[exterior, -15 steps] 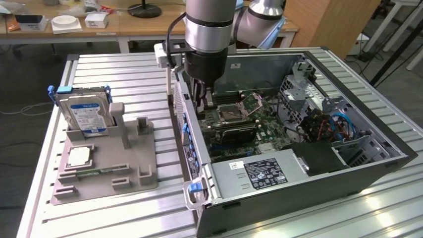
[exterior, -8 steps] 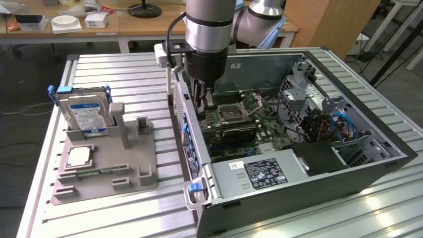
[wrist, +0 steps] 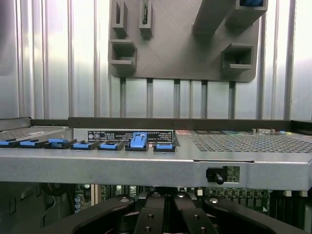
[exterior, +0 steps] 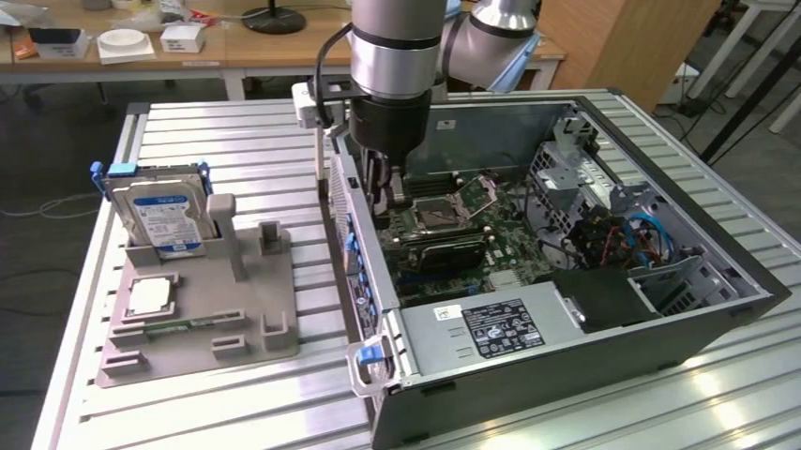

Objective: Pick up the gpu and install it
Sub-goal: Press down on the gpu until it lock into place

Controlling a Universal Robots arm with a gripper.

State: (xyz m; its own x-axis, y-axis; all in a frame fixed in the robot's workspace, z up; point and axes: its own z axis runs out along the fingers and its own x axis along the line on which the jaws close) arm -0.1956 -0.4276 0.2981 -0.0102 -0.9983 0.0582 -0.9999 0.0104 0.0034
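Saw end effector (wrist: 165,201) nearest the wrist lens, dark fingers (wrist: 148,217) pinched shut with no gap between them. Saw that nothing sat in that grip. Found it lowered inside the open computer case (exterior: 701,309), just beside the case's rear wall (wrist: 146,165), tips close above the motherboard (exterior: 457,234). Could not make out the gpu; the spot directly under the end effector stayed hidden. Noted blue clips (wrist: 139,141) along the wall's top edge, just past the fingers. Spotted a grey fixture (exterior: 257,309) on the slatted bench (exterior: 225,131), beyond that wall and well apart from the end effector, with a hard drive (exterior: 160,217) standing upright and a square chip (exterior: 150,296) lying flat.
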